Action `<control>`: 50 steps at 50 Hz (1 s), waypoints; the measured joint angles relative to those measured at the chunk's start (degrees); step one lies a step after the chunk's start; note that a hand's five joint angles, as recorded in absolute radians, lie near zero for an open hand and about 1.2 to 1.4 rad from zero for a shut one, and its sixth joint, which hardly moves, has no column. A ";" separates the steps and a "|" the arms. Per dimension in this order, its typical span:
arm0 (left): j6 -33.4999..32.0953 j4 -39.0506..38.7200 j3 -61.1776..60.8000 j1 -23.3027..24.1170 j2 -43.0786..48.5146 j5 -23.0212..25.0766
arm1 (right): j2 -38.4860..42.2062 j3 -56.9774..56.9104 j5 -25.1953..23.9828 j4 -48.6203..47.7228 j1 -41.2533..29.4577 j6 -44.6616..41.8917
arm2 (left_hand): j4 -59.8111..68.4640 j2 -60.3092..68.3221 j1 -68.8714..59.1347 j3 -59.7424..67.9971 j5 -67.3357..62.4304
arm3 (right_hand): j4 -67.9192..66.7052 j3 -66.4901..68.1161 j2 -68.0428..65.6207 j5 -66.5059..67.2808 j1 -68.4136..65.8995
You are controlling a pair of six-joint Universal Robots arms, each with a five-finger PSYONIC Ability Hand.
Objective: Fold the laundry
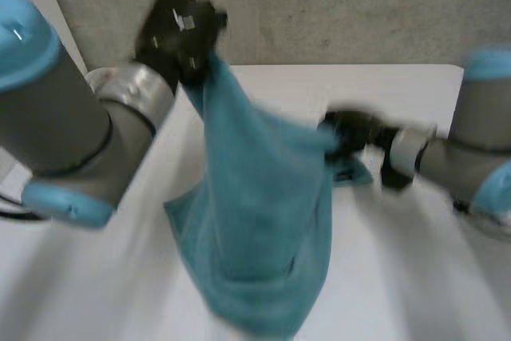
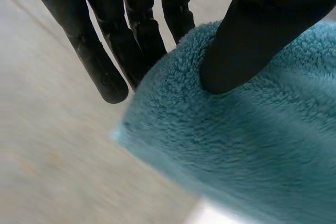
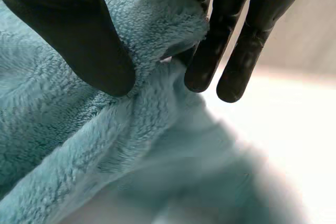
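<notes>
I see the white table (image 1: pixel 415 277) across the lower head view, with a grey wall behind its far edge. The teal fleece towel (image 1: pixel 263 221) hangs above the table's middle, held up by both hands and bunched into a long drape that widens towards its lower end. I cannot tell whether that lower end touches the table.

The left hand (image 1: pixel 180 33) is raised high over the far edge and holds the towel's topmost part. In the left wrist view its thumb (image 2: pixel 247 40) presses into the pile against the fingers (image 2: pixel 131 51), pinching the cloth.

The right hand (image 1: pixel 351 133) sits lower, at the towel's right edge. In the right wrist view its thumb (image 3: pixel 68 35) and fingers (image 3: pixel 210 51) clamp a fold of the edge.
</notes>
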State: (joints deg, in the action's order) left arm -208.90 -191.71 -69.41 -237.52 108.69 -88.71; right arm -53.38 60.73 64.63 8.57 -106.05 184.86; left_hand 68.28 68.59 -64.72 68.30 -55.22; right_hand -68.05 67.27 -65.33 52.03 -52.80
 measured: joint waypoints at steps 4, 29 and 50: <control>-3.36 -5.92 7.66 -2.52 0.46 -0.99 | -4.70 -9.24 8.48 -5.04 -0.25 0.20 | 0.00 0.01 0.00 0.01 -0.02 | 0.00 0.00 -1.17 0.17 0.00; -6.66 -22.80 -23.98 -9.42 0.22 -2.73 | -11.05 20.93 12.72 -13.64 -10.17 -19.49 | 0.25 0.06 0.03 0.07 -0.03 | -0.29 0.39 -1.98 4.99 -4.03; -6.03 -22.31 -34.50 -13.65 -7.78 -2.84 | -12.85 19.88 13.63 -1.23 -6.86 -19.18 | 0.25 0.07 0.03 0.07 -0.02 | 45.09 -43.69 41.47 -39.04 32.04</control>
State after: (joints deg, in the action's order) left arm -214.93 -214.02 -103.92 -251.17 100.91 -91.55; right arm -66.23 80.62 78.26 7.33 -112.90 165.68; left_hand 68.53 68.66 -64.69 68.37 -55.24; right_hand -22.97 23.58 -23.86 12.99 -20.77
